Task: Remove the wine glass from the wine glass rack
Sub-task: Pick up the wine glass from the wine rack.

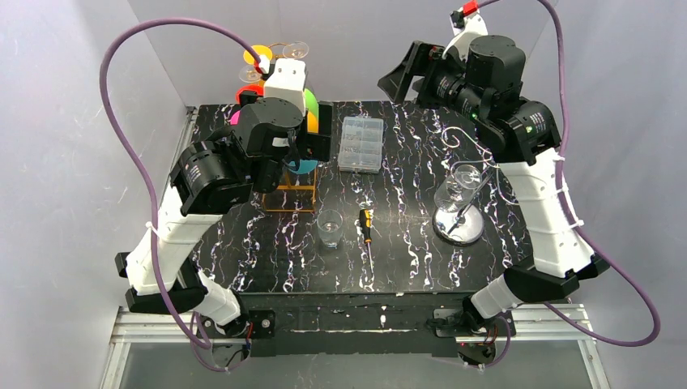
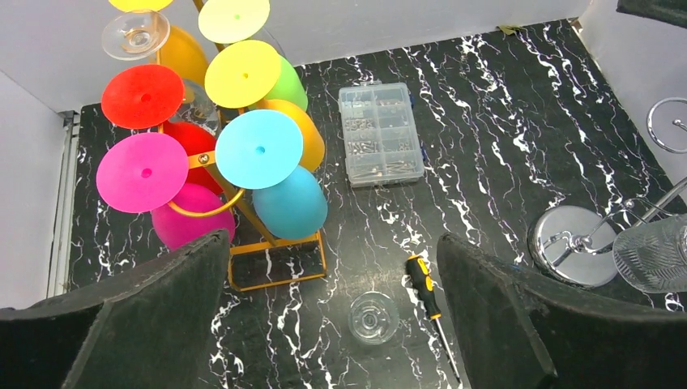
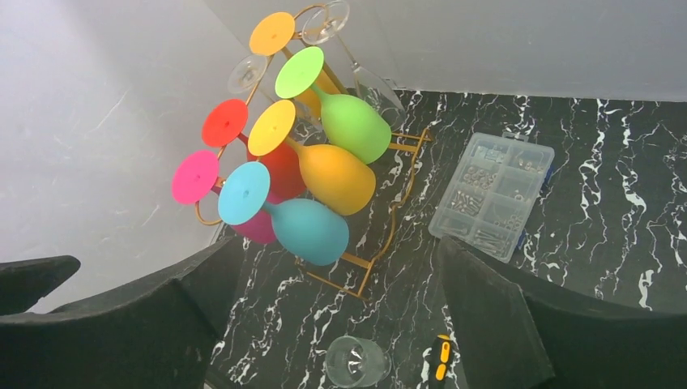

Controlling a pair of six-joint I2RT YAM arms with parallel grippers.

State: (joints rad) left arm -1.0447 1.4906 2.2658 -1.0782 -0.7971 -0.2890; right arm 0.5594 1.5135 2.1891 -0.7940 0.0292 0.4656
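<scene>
Top external: the left arm (image 1: pixel 212 170) hides most of the gold rack (image 1: pixel 289 200); left gripper (image 2: pixel 332 267) and right gripper (image 3: pixel 340 267) gape empty.

No writing, brand, number or sign is legible in any view. Any print on the screwdriver (image 1: pixel 366 224) or the clear parts box (image 1: pixel 361 143), at its twelve o'clock, is too small to tell.
</scene>
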